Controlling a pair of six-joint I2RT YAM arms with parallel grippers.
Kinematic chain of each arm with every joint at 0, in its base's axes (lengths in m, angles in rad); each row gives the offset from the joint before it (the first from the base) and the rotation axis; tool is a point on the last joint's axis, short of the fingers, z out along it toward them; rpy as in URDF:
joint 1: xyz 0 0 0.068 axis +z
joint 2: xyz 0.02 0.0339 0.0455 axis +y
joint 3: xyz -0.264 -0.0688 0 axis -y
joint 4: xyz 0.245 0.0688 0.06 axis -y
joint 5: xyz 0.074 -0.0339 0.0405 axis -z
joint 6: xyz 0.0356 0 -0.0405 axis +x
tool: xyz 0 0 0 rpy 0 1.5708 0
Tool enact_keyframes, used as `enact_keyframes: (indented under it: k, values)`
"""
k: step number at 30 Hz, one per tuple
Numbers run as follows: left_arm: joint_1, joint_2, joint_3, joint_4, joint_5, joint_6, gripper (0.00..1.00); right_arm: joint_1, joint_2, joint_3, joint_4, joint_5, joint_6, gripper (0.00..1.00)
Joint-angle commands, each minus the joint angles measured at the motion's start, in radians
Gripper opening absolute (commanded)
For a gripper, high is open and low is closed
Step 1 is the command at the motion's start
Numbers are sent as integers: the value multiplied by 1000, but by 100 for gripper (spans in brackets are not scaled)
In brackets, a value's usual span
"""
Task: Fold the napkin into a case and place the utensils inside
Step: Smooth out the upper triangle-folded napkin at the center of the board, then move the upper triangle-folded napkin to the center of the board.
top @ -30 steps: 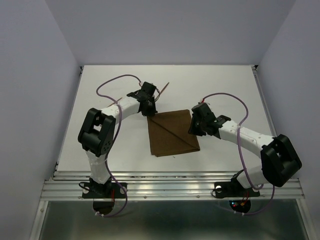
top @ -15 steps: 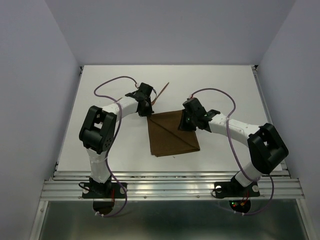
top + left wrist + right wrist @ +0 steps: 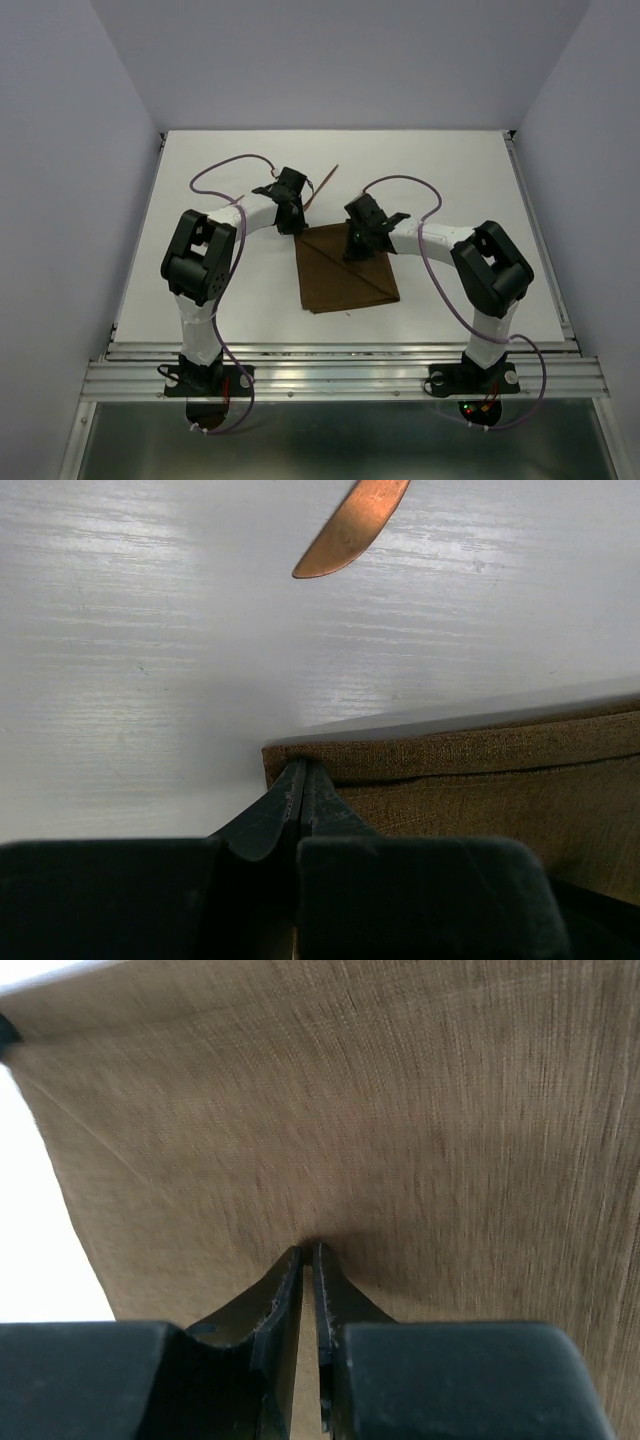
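The dark brown napkin (image 3: 345,270) lies flat mid-table, folded into a rectangle with a diagonal crease. My left gripper (image 3: 297,226) is at its far left corner, jaws shut on the corner's hem (image 3: 302,765). My right gripper (image 3: 352,248) rests on the napkin (image 3: 400,1110) near its far edge. Its fingers are almost together with only a thin slit between them, and the tips (image 3: 308,1248) press a small dimple into the cloth. One reddish-brown utensil (image 3: 322,187) lies beyond the napkin; its tip (image 3: 350,530) shows in the left wrist view. A short bit of a second utensil (image 3: 238,197) shows beside the left arm.
The white table (image 3: 450,170) has walls on its left, back and right. A metal rail (image 3: 340,375) runs along the near edge by the arm bases. Purple cables loop above both arms.
My right gripper has moved left from the napkin's far right corner to the middle of its far edge, and its jaws have narrowed. The left gripper and napkin have stayed put.
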Motion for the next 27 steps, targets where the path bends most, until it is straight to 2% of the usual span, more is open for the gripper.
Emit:
enact_keyframes:
  k: [1, 4, 8, 12, 14, 17, 27]
  values:
    - [0, 9, 17, -7, -12, 14, 0, 5, 18, 23, 3, 34, -9, 15]
    - [-2, 6, 31, -19, -10, 16, 0, 5, -6, 46, -28, 59, -11, 15]
    - [-2, -23, 69, -54, -25, 21, 0, 5, -117, 45, -37, 184, -37, 18]
    - [0, -86, 80, -89, -53, 11, 0, -73, -232, -33, -39, 248, -62, 20]
    - [-2, -131, 77, -102, -71, 7, 0, -145, -256, -103, -40, 239, -69, 20]
    - [-2, -172, 84, -126, -79, 8, 6, -208, -298, -195, -40, 240, -77, 20]
    - [-2, -264, 100, -177, -99, -1, 9, -218, -351, -364, -88, 234, -105, 18]
